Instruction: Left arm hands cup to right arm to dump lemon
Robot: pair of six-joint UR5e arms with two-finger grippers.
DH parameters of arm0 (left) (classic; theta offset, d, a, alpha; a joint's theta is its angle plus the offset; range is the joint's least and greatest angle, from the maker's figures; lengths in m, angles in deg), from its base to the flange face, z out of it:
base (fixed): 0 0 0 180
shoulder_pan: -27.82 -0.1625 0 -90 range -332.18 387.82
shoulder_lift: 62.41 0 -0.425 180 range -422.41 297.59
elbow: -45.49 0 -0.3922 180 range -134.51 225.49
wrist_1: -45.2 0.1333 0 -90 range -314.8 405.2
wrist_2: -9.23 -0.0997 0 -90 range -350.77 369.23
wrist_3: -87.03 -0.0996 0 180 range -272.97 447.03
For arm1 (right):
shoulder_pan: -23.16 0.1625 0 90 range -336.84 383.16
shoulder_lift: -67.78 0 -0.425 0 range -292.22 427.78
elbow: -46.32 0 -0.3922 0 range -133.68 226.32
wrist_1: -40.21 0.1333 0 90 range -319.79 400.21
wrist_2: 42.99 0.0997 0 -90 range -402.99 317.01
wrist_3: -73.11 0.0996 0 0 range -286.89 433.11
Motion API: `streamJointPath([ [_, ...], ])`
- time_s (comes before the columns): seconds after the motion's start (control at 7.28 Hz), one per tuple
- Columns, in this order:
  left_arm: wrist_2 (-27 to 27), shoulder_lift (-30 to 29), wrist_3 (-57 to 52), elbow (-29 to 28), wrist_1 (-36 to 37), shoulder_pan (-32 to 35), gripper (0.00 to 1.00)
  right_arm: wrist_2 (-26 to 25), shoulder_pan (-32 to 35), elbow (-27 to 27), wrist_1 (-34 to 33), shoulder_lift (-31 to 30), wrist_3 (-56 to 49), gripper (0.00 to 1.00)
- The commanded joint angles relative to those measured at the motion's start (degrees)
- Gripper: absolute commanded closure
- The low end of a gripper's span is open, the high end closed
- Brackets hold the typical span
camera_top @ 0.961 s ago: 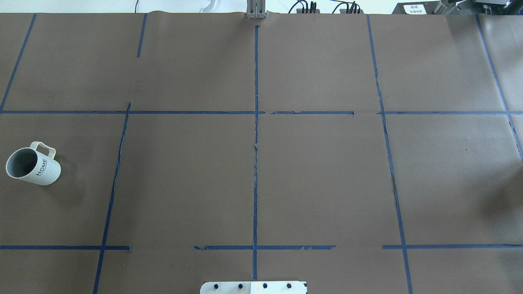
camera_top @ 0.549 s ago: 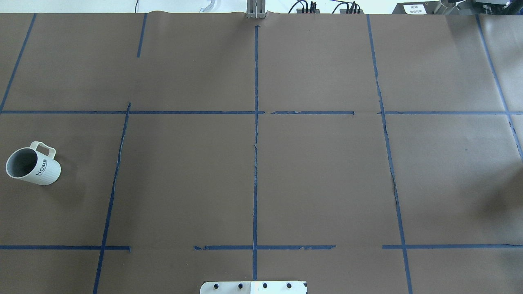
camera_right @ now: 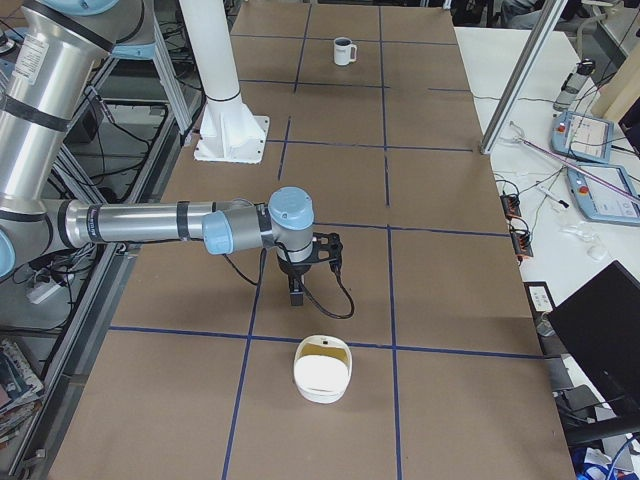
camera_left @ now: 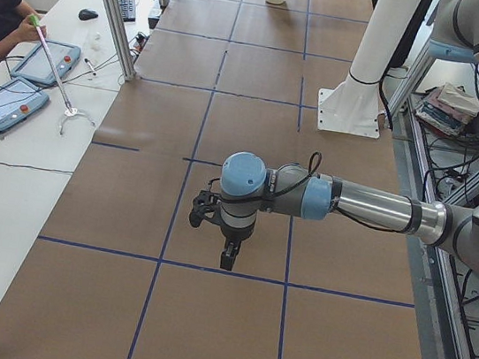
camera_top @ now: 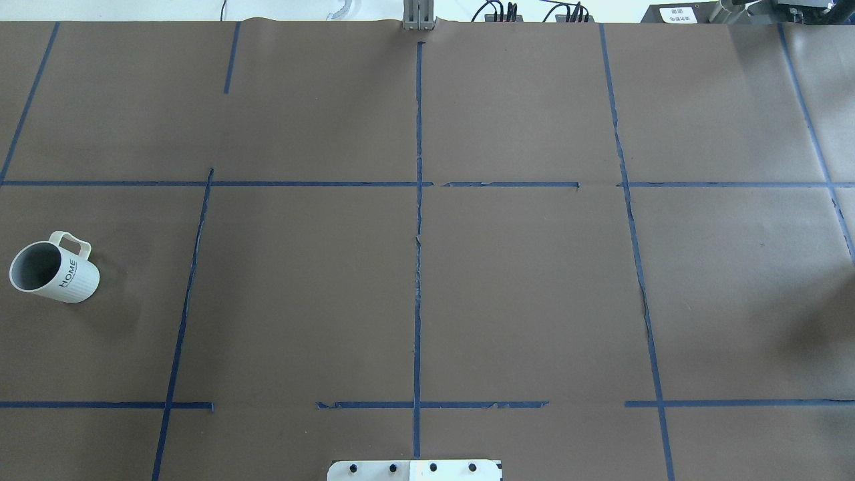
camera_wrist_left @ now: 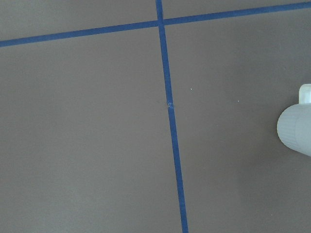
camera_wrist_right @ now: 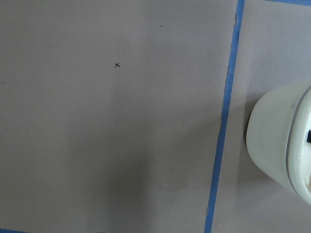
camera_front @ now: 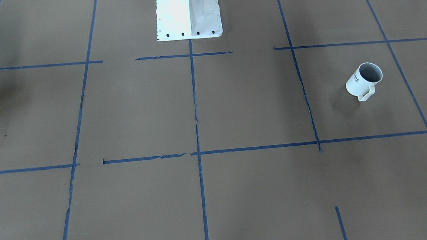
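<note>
White ribbed ceramic mug (camera_top: pixel 53 270) stood far left; careless pinching could topple it. Whether left gripper (camera_left: pixel 228 256) and right gripper (camera_right: pixel 297 295) gaped, I could not tell.

Left hand (camera_left: pixel 227 261) and right hand (camera_right: pixel 296 296) are too small to read their jaws; the cup (camera_wrist_left: pixel 297 128) near the left hand is edge-cropped.
</note>
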Motion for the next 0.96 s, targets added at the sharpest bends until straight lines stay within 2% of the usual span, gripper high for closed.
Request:
streamJointPath([
  [0.0,1.6,0.5,0.1,0.6,-0.1,0.0,0.00,-0.2,0.0,0.0,0.2,-0.1,0.0,0.00],
  [0.14,3.6,0.6,-0.1,0.6,-0.2,0.0,0.00,-0.2,0.0,-0.1,0.2,-0.1,0.0,0.00],
  [0.41,3.6,0.7,-0.4,0.2,-0.1,0.0,0.00,0.4,0.1,-0.1,0.1,0.0,0.0,0.00],
  [0.82,3.5,0.3,-0.5,-1.2,-0.1,-0.1,0.00,3.5,6.4,-1.5,-1.0,0.4,-0.8,0.00],
])
